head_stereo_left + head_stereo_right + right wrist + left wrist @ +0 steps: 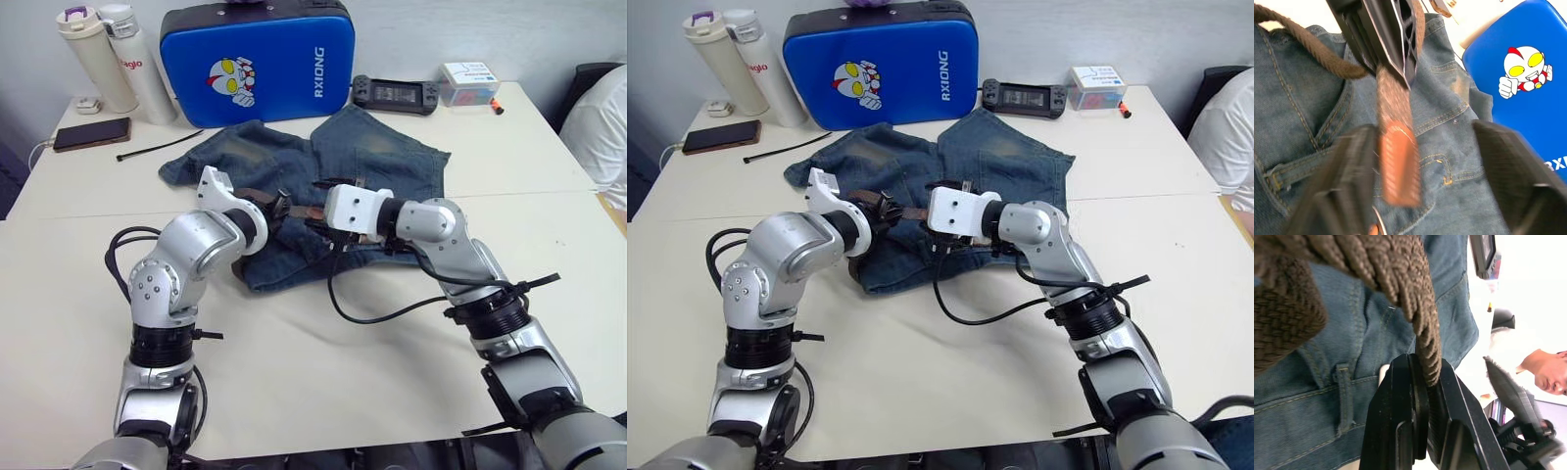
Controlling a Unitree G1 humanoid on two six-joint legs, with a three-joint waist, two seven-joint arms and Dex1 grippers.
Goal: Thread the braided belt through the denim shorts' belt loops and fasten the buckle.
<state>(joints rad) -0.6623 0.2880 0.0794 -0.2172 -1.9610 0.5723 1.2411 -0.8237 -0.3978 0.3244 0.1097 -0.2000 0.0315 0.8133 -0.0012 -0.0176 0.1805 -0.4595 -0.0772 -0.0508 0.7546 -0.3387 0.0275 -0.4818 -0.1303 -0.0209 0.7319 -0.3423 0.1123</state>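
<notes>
Braided belt (pixel 306 211) runs between the two claws above the denim shorts (pixel 392 157), which lie flat on the white bench (pixel 323 362) in front of a blue case (pixel 257 59).

Left eye view: left claw (pixel 281 209) and right claw (pixel 318 228) meet over the shorts' middle, near the waistband edge closest to the robot. Behind the shorts: two bottles (pixel 118 59), a phone (pixel 91 134), a black cable tie (pixel 157 145), a handheld game console (pixel 396 94), a small clear box (pixel 468 83).

Right eye view: same layout; belt strip (pixel 911 211) shows between left claw (pixel 890 211) and right claw (pixel 939 235). A person's white sleeve (pixel 1225 132) sits at the bench's right edge.

Left wrist view: left claw (pixel 1422 396) is clenched on the braided belt (pixel 1425 342), strap pinched between the two black fingers (pixel 1396 411). Belt loop (pixel 1343 396) on the waistband sits just beside the claw. More strap (pixel 1283 323) loops close to the camera. A person (pixel 1547 374) is beyond the bench.

Right wrist view: right claw (pixel 1420 161) is spread wide, grasping nothing; the belt's tan tip (pixel 1398 169) hangs between its fingers (pixel 1508 171) without touching them, above the shorts (pixel 1298 107). The left claw (pixel 1386 34) holds the strap above. Buckle not discernible.
</notes>
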